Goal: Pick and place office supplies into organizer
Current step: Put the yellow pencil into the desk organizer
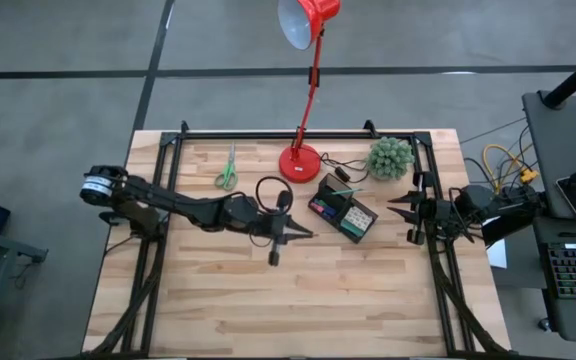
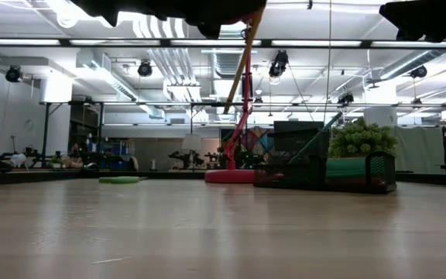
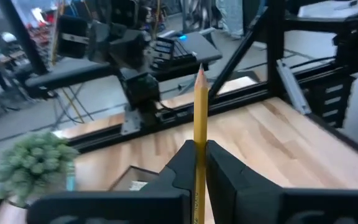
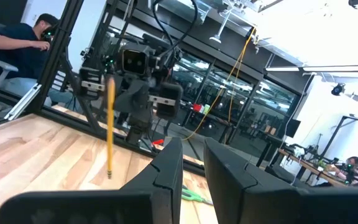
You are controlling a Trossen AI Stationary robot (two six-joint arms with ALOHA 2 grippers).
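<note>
Clearly, a yellow pencil [image 3: 200, 124] with a sharpened wooden tip is seen standing between the two dark fingers of the left pincer [image 3: 196, 163], which is closed on it. In the right wrist view the same pencil [image 4: 110, 124] is shown as a slim yellow stick hanging lengthwise from the left arm's head, above the wood and not touching it. From above, the left pincer [image 1: 286, 235] is found over the middle of the tabletop [image 1: 298, 310], with the pencil [image 1: 273, 258] seen as a short dark stub just beside its fingers.

A black organizer [image 1: 343, 210] is set a little to the right of that pincer, apart from it, with small coloured pieces and a teal pen inside; which compartment each lies in cannot be told. Green-handled scissors [image 1: 226, 172] lie flat near the far edge, well apart from the pincer. A red lamp [image 1: 300, 160] stands between the scissors and the organizer, and a green ball-shaped plant [image 1: 390, 157] is placed just beyond the organizer.

The right pincer [image 1: 408, 213] is held at the right edge of the tabletop, its fingers [image 4: 166, 168] narrowly parted and holding nothing.
</note>
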